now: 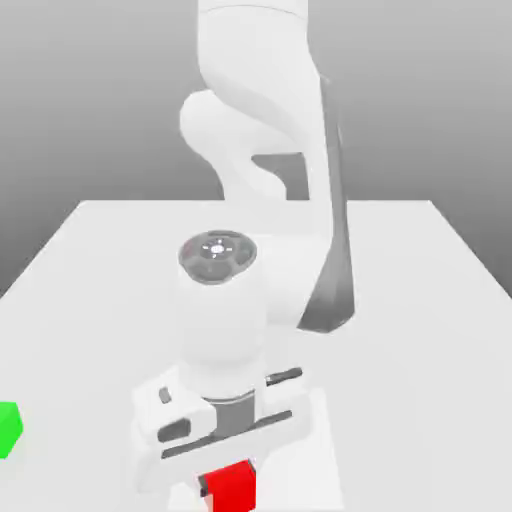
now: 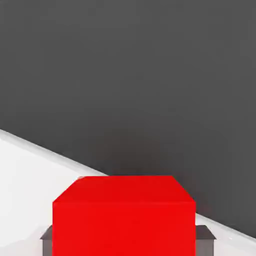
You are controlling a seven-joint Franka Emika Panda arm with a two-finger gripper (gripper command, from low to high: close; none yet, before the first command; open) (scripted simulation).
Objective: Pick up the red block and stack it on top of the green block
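I see the gripper (image 1: 232, 478) clamped on the red block (image 1: 231, 487) at the white table's (image 1: 420, 300) near edge. The green block (image 1: 9, 430) sits well apart, toward the exterior view's left.

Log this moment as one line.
phase: grasp | gripper: shut on red block | green block: bare, at exterior view's left edge | stack: not done

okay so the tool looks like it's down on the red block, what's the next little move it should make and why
Probably a short straight lift. In the hand view the red block sits between the tool's grey fingers, which look shut on its sides, so the grasp seems made. The green block lies apart at the exterior view's left edge, so the red one likely needs to clear the table before travelling over.
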